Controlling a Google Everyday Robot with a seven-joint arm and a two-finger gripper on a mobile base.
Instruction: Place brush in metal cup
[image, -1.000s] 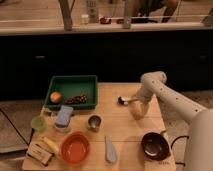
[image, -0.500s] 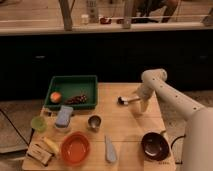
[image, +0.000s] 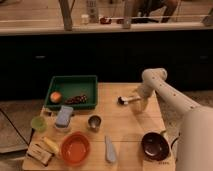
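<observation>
The brush (image: 126, 100) sits right of centre in the frame, its dark bristle head pointing left and its pale handle running right into the gripper (image: 138, 99), which is still open around that handle, while the brush lies on the wooden table (image: 125, 131). So the pick-up is not yet done; the grasp, the carry and the drop are what is left. The metal cup (image: 94, 122) stands lower and to the left of the brush, near the middle of the table, upright with its mouth open and nothing visible inside it. The two are apart, with bare wood between them, so the direct line from brush to cup seems free.

Around the cup things are tighter. Just left of it lies a grey-blue block-like object (image: 63, 116), and below it an orange bowl (image: 75, 148). A grey-blue spatula (image: 110, 149) lies lower right of the cup. A pale green cup (image: 38, 123) stands at the left edge, and a green tray (image: 73, 91) with an orange fruit (image: 55, 96) fills the upper left of the table. A dark maroon bowl (image: 155, 145) sits lower right, under the arm's sweep, the likeliest thing to be brushed.
</observation>
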